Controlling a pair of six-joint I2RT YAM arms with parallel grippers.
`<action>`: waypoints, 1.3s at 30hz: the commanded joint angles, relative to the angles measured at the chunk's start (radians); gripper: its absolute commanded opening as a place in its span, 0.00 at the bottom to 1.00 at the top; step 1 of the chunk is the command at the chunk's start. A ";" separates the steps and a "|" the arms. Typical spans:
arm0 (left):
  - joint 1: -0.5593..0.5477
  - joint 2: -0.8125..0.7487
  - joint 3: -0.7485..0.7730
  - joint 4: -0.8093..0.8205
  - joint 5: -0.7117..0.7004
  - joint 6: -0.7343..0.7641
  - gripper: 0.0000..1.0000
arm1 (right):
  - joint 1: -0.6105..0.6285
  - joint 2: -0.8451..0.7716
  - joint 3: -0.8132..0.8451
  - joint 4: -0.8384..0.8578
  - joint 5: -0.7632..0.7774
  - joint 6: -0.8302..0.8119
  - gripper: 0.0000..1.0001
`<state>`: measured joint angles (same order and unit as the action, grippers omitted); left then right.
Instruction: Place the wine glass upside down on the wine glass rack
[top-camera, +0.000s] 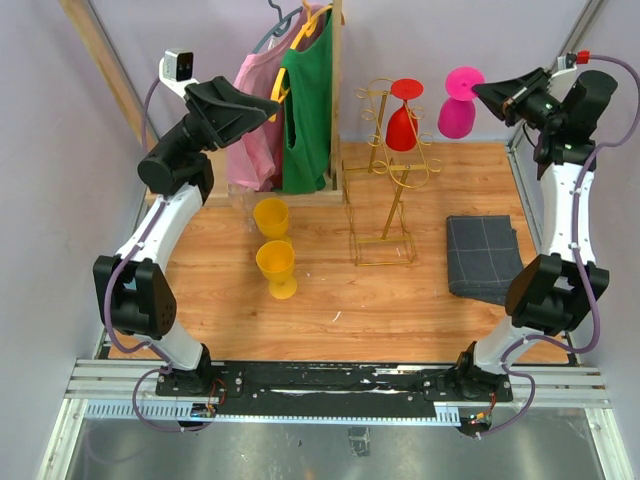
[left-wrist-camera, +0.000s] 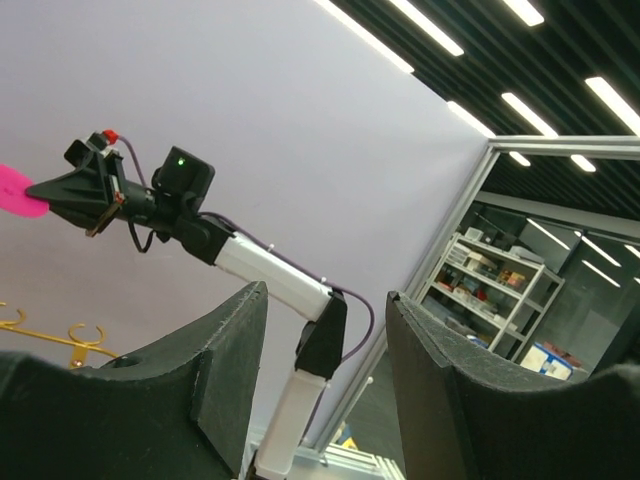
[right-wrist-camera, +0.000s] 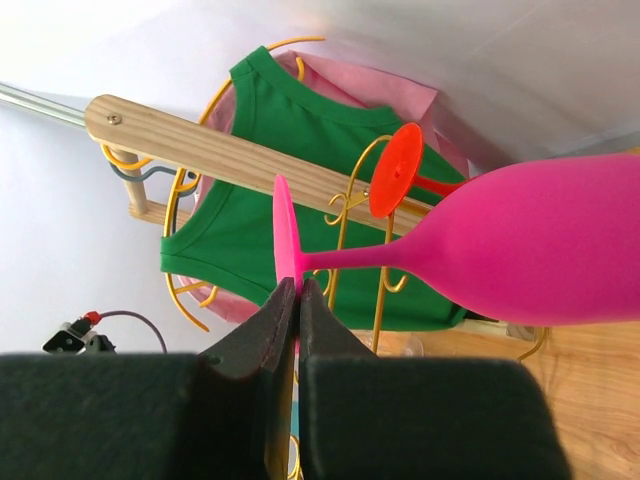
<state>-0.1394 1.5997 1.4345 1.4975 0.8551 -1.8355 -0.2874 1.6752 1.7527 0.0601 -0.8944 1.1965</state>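
Right tool (top-camera: 484, 94) is pressed together on the foot disc of the pink wine glass (top-camera: 458, 108), pinching it edge-on. Right wrist view: both fingers (right-wrist-camera: 255, 340) are clamped on the foot's rim, with stem and bowl running off to the right.

Top view: the glass is in the air, foot up and bowl down. It sits just right of the wine glass rack (top-camera: 385, 175), level with the top hooks, and looks apart from the wire.

1 red wine glass (top-camera: 402, 122) hangs inverted on the rack.

Left tool (left-wrist-camera: 325, 298) is spread, nothing between its fingers. It is raised at the left, near the wooden clothes rack (top-camera: 337, 90) carrying a green shirt (top-camera: 308, 110) and a pink garment (top-camera: 255, 110).

On the surface (top-camera: 330, 300): 2 yellow glasses (top-camera: 277, 265) upright, left of the rack's base. A folded grey cloth (top-camera: 483, 258) lies right of it.
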 joint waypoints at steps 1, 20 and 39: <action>0.008 -0.025 -0.007 0.023 0.016 0.018 0.55 | 0.034 -0.007 -0.003 -0.023 0.009 -0.043 0.01; 0.008 -0.042 -0.033 0.012 0.015 0.028 0.55 | 0.136 0.047 -0.046 -0.062 0.025 -0.055 0.01; 0.008 -0.053 -0.045 0.003 0.020 0.041 0.55 | 0.171 0.118 0.025 -0.078 0.028 -0.051 0.01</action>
<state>-0.1394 1.5753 1.3907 1.4860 0.8623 -1.8099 -0.1455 1.7847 1.7290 -0.0265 -0.8677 1.1515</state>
